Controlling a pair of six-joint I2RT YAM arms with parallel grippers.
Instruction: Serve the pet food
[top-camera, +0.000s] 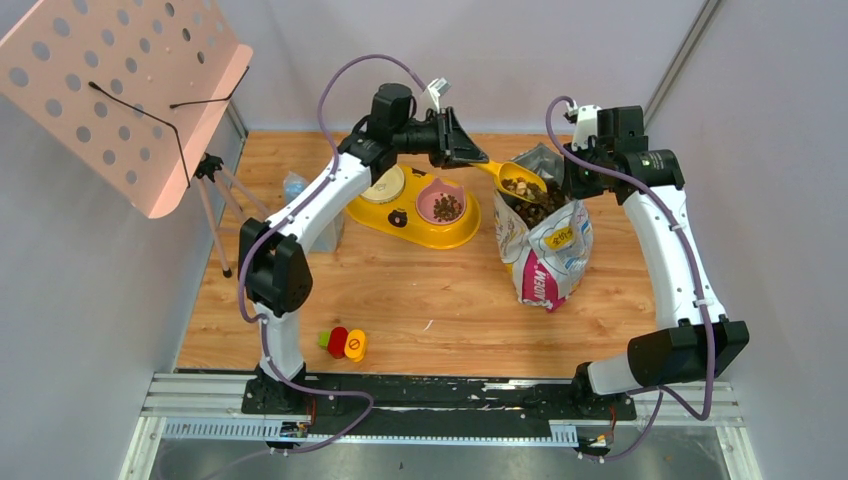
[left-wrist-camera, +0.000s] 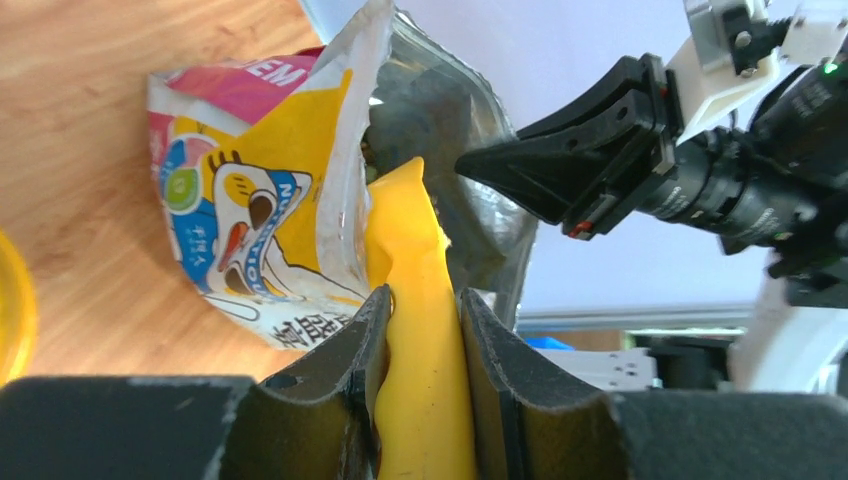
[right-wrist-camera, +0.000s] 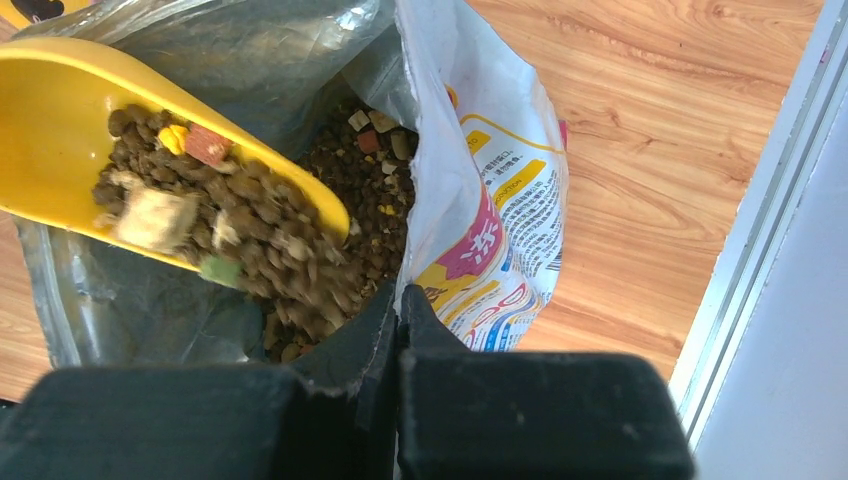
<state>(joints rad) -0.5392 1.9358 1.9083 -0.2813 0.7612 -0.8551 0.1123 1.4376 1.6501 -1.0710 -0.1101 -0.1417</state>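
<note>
Left claw (left-wrist-camera: 422, 330) part-open, clamped on yellow scoop (right-wrist-camera: 60, 110) handle; right claw (right-wrist-camera: 398, 312) pinched tight on foil bag (top-camera: 548, 250) rim, upper right of top view. Kibble (right-wrist-camera: 250, 235) heaped in scoop at bag mouth; some already in pink bowl (top-camera: 441, 205), upper centre. You have left: carry, tip. Keep scoop level over bag lip; bare tabletop (top-camera: 420, 290) between bag and yellow feeder (top-camera: 395, 215), but your claws sit near each other.

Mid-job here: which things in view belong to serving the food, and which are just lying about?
In the job:
pet food
scoop, gripped by left hand
bag, its edge pinched by right hand
yellow feeder with pink bowl

Lying about:
coloured pieces near the arm bases
pink board
tripod
</note>
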